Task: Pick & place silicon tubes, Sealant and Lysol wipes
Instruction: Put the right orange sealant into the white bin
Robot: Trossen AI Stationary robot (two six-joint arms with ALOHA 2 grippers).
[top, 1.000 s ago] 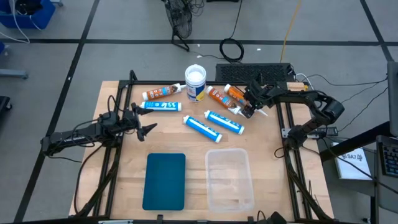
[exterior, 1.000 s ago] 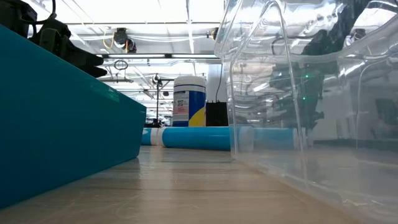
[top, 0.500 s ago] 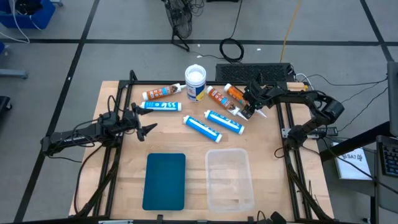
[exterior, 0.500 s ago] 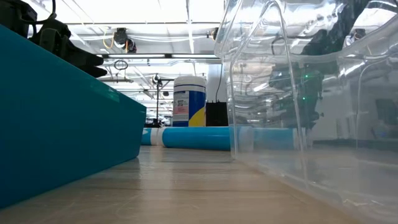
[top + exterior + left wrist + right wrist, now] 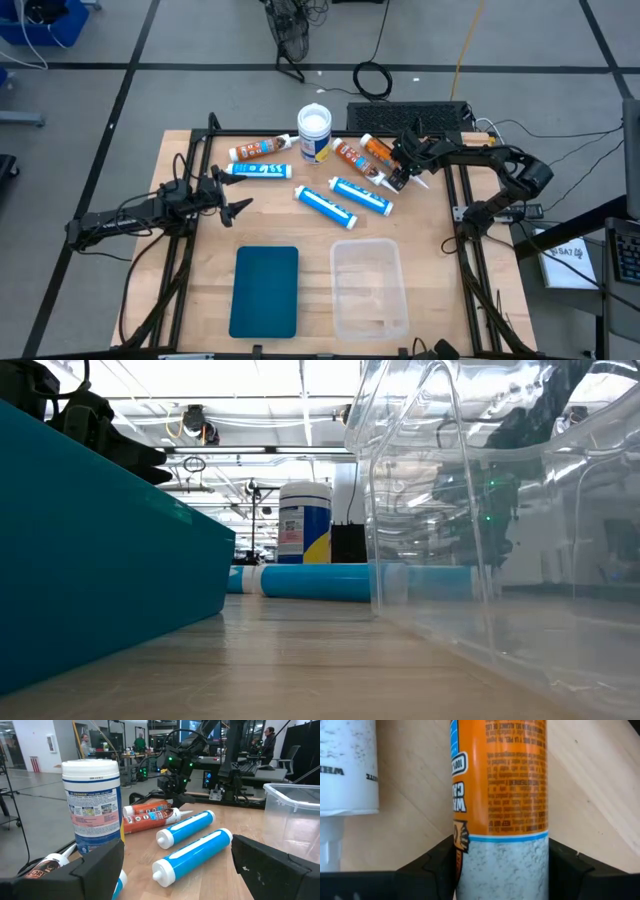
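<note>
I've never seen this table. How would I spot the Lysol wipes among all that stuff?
Start at the wooden table and look to its far edge, past the teal bin and the clear bin. There, in the row of lying tubes, the Lysol wipes sit between two orange tubes. It is the only thing standing upright: a fat canister with a round white lid and a blue-and-yellow label.

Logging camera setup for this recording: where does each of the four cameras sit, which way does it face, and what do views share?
High view: overhead, slanting down; both arms, left gripper open.
Low view: table height, between teal bin and clear bin, facing the Lysol wipes.
Left wrist view: past its spread fingers toward wipes, blue tubes, the right arm.
Right wrist view: close on the orange tube between its fingers.
Shared: the wipes, in three views.
</note>
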